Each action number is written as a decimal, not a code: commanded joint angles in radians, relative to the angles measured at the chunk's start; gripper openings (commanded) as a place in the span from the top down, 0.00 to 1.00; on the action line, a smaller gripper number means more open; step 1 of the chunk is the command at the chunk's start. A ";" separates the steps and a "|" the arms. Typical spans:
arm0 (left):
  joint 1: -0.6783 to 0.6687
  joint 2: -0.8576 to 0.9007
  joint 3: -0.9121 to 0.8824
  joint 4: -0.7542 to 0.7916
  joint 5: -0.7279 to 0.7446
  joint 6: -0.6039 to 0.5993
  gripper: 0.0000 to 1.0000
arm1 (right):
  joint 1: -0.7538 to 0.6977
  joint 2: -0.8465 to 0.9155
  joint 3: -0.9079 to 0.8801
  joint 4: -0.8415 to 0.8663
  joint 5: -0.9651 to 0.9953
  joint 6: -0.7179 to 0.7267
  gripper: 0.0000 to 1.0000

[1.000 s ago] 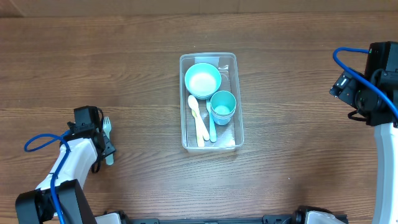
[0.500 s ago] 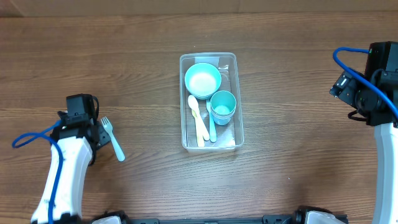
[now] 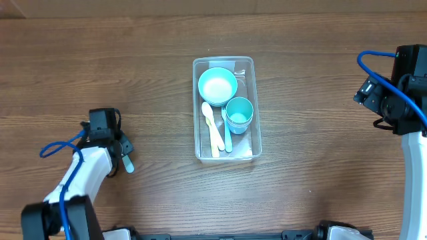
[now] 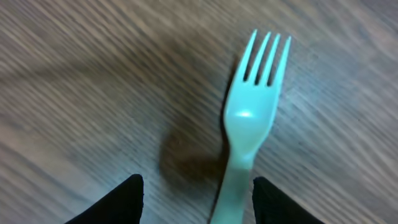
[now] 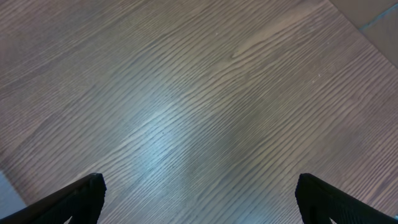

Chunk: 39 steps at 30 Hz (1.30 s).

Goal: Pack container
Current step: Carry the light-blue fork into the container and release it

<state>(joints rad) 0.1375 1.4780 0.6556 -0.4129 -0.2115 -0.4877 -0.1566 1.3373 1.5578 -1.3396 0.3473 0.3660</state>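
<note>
Container (image 3: 195,113) central on table (image 3: 320,80), room off every rim; left tool (image 4: 198,186) released astride fork (image 4: 252,118), right tool (image 5: 199,186) released far aside.

Dark brown wood-grain table (image 3: 133,60) fills the overhead view, grain running left to right. A paler tan strip (image 3: 213,7) lines the top of the frame. In the right wrist view, a soft sheen (image 5: 165,124) glows mid-frame, with a lighter surface (image 5: 380,14) at the upper right corner.

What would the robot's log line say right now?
left claw: open, astride teal fork handle | right claw: open, over table | container: bowl, cup, utensils inside | fork: not yet packed
</note>
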 commanded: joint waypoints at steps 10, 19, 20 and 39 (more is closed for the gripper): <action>-0.003 0.104 -0.017 0.143 0.111 0.144 0.69 | -0.005 -0.006 0.011 0.002 0.010 0.005 0.00; -0.003 0.104 -0.017 0.114 0.180 0.124 0.77 | -0.005 -0.006 0.011 0.003 0.010 0.005 0.00; -0.003 0.104 -0.017 0.104 0.179 0.106 0.77 | -0.005 -0.006 0.011 0.003 0.010 0.005 0.00; -0.093 -0.061 0.363 -0.221 0.272 0.072 0.90 | -0.005 -0.006 0.011 0.003 0.010 0.005 0.00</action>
<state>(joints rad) 0.1074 1.4715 0.9558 -0.6315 -0.0277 -0.3931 -0.1566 1.3373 1.5578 -1.3399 0.3473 0.3664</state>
